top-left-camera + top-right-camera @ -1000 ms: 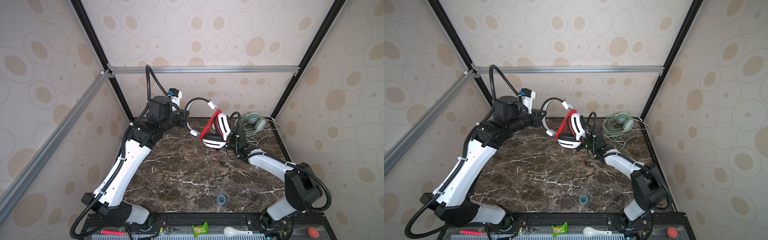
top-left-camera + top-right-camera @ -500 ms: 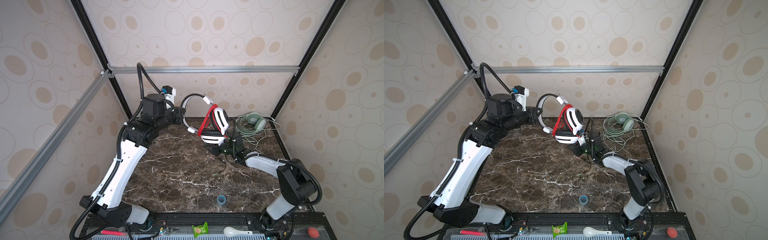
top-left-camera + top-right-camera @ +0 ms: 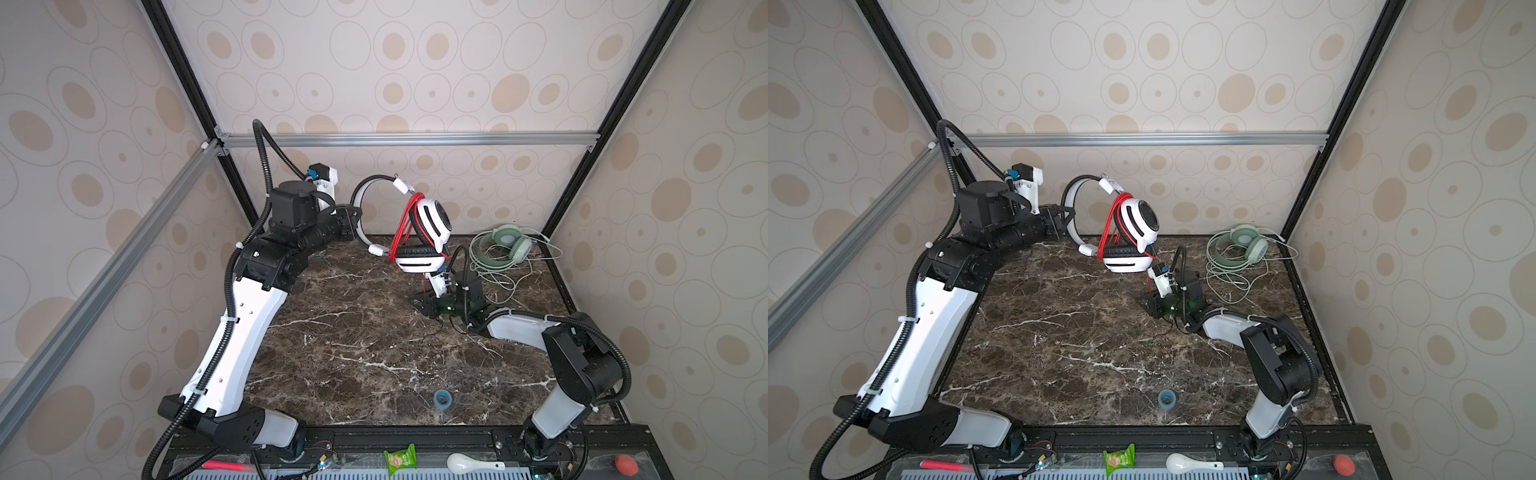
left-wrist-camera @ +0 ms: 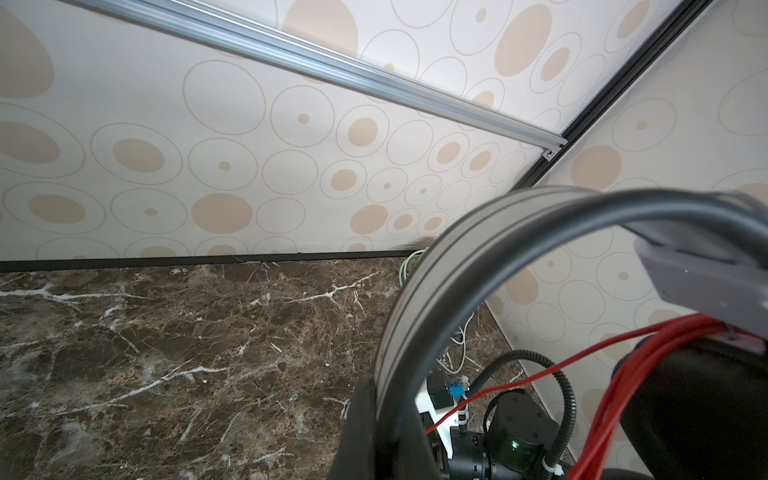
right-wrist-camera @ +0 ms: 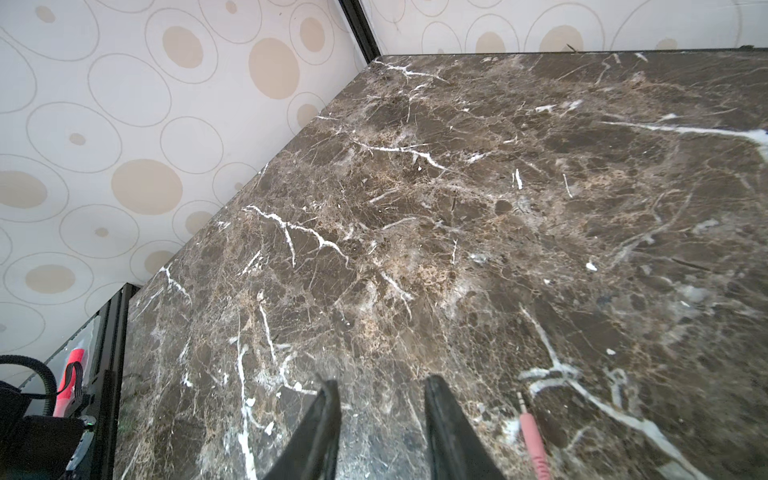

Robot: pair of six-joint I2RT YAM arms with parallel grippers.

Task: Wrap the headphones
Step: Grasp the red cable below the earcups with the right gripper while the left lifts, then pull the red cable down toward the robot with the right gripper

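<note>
Marble table (image 3: 353,332), upper centre: left gripper (image 3: 355,219) pinches the white headphones (image 3: 430,226) aloft for winding the red cord (image 3: 401,224); right gripper (image 5: 380,380) stands spread and empty.

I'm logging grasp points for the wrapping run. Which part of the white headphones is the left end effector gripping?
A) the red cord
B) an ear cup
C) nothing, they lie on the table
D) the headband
D: the left end effector is shut on the grey headband of the white headphones, as the left wrist view shows up close.
</note>
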